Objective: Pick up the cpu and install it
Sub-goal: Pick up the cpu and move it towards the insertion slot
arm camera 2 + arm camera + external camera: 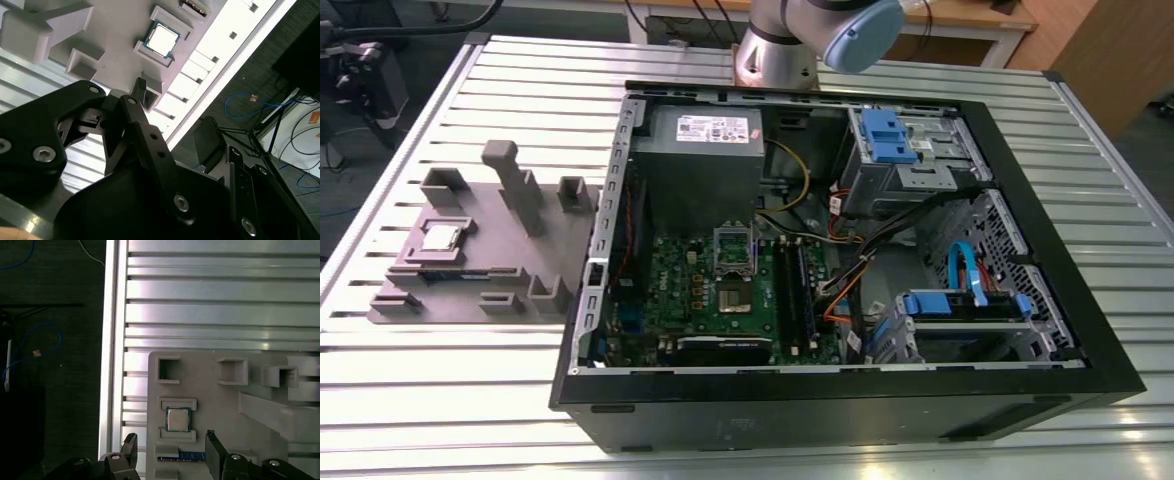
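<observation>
The small, square, silver-topped cpu (pixel 177 419) lies seated in the grey plastic fixture (pixel 220 405). The black claw (pixel 169 439) hangs near it, fingers apart and empty.

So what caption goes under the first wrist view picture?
Open gripper poised by the cpu, which rests in its grey fixture on the slatted metal table.

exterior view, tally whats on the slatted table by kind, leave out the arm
cpu: 1 (sitting on the fixture)
grey fixture: 1
open pc case: 1
memory stick: 1 (sitting on the fixture)
total: 4
</observation>
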You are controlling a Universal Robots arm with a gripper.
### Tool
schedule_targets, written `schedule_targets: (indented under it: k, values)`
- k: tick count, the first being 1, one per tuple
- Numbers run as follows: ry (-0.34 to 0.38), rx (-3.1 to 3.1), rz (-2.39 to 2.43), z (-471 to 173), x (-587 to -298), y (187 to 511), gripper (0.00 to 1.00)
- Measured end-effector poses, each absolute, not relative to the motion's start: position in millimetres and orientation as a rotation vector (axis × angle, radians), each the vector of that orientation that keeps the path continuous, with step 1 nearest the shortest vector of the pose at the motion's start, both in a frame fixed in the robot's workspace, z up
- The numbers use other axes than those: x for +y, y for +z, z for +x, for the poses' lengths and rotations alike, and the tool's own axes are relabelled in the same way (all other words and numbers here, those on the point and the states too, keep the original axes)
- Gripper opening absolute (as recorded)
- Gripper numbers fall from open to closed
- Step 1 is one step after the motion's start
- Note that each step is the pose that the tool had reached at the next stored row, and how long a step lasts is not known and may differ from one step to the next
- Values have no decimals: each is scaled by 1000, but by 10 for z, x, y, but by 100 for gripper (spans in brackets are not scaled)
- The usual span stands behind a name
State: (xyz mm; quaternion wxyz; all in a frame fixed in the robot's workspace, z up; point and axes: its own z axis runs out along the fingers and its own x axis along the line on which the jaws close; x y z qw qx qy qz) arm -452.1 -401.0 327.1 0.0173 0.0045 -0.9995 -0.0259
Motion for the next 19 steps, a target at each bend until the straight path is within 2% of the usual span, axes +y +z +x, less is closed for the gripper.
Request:
schedule_targets:
  k: [19]
  values:
    - [-78,-3101,144,-4516,-4046,2939,65]
